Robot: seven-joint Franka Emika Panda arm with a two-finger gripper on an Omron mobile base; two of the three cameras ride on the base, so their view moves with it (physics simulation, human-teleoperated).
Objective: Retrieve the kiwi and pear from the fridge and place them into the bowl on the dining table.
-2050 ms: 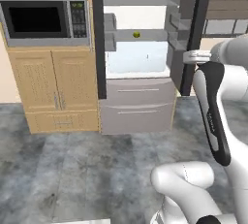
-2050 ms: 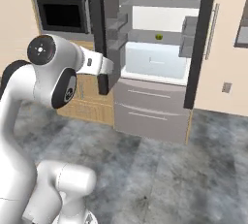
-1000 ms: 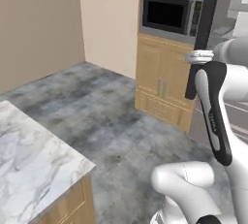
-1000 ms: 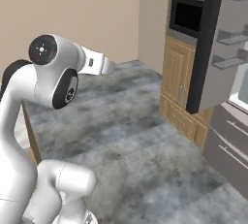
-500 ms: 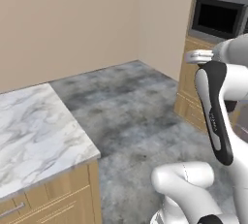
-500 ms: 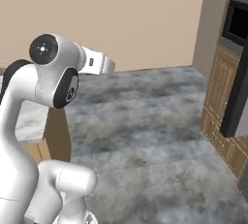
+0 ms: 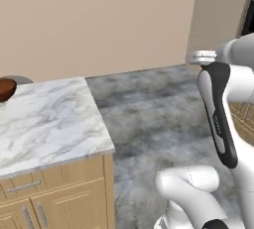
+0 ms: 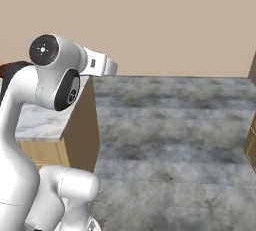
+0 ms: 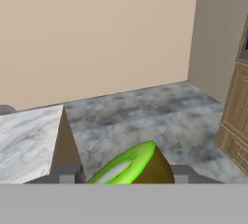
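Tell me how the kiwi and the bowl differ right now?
The kiwi is a cut half, green inside with brown skin; the bowl is plain reddish-brown. The kiwi sits between the hand's fingers above the floor, while the bowl rests on the dining table. Both are rounded.

beige wall [image 7: 99, 20], grey mottled floor [image 8: 175, 125], wooden cabinet [image 9: 237, 116]
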